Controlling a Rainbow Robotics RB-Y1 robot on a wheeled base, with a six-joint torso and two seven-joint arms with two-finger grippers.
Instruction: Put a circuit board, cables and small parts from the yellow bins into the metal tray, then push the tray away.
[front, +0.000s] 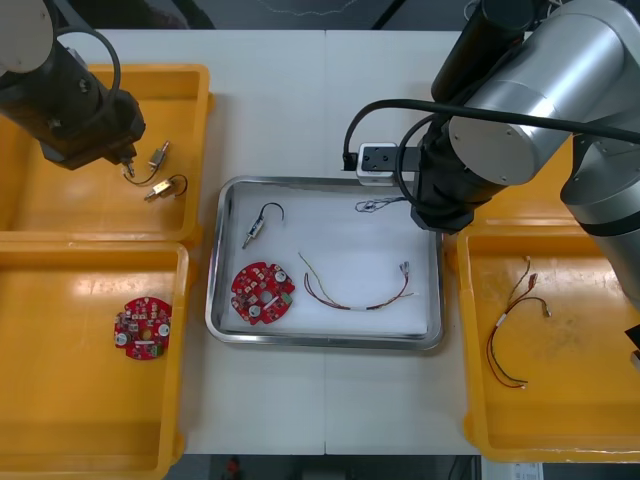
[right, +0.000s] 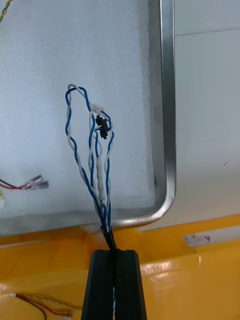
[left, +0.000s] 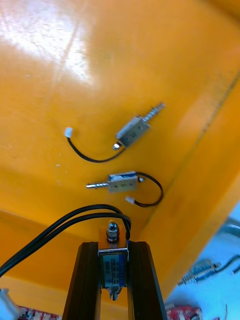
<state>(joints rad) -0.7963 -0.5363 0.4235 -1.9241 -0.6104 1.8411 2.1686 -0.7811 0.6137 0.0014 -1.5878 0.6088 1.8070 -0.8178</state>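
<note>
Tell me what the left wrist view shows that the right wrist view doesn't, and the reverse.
Left wrist view, not right: the left end effector shut on a small metal part with black leads, and two loose small metal parts lying in a yellow bin. Right wrist view, not left: the right end effector shut on a twisted blue and white cable that reaches over the metal tray near its corner. Both: an end effector shut on its load, and yellow bin plastic.
</note>
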